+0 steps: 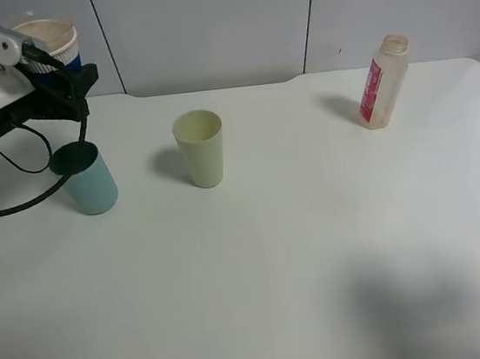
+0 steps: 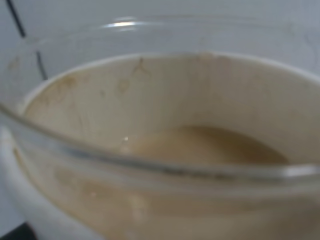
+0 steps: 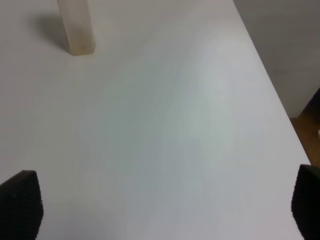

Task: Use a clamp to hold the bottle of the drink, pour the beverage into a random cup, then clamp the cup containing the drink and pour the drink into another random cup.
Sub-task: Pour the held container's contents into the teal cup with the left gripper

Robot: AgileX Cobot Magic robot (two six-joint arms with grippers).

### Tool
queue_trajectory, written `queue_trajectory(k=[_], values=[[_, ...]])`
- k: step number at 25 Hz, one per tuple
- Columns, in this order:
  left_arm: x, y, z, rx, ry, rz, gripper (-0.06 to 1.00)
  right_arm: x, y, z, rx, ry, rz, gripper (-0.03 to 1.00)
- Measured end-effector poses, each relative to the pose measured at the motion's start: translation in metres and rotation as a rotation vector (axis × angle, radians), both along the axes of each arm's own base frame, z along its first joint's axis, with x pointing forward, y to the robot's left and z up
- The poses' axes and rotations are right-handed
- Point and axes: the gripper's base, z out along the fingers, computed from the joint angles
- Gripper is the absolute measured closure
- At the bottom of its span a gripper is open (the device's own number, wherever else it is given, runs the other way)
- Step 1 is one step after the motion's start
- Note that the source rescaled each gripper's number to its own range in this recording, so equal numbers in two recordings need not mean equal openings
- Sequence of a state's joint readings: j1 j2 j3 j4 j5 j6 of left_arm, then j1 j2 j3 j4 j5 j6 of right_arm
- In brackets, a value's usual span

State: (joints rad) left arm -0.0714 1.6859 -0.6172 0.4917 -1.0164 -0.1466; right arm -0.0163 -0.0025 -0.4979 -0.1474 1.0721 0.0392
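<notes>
We judge the first pour done: the bottle of the drink stands upright at the right of the counter, apparently near empty, though its translucent wall makes that hard to tell, and the beverage lies in the blue-sleeved cup. The left pincer is clamped on that cup and holds it off the counter, above and just behind the teal tumbler. The liquid sits low, short of the rim, so the second pour is left to do. The right pincer hangs with jaws wide apart over the counter, holding nothing. The pale yellow-green tumbler stands apart, unused.
</notes>
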Motion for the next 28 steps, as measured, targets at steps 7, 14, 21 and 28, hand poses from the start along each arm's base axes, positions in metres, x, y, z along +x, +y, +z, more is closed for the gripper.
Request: queue_trajectory(k=[7,14,21,28], values=[[0.001,0.038,-0.003,0.036,0.023,0.034,0.94,0.0,0.0,0.0,0.0,0.0,0.0,-0.03],[0.0,0.06,-0.005,0.044,0.036,0.062,0.94,0.0,0.0,0.0,0.0,0.0,0.0,-0.03],[-0.008,0.097,-0.009,0.115,0.053,0.098,0.94,0.0,0.0,0.0,0.0,0.0,0.0,-0.03],[-0.013,0.111,-0.011,0.171,0.058,0.096,0.94,0.0,0.0,0.0,0.0,0.0,0.0,-0.03]])
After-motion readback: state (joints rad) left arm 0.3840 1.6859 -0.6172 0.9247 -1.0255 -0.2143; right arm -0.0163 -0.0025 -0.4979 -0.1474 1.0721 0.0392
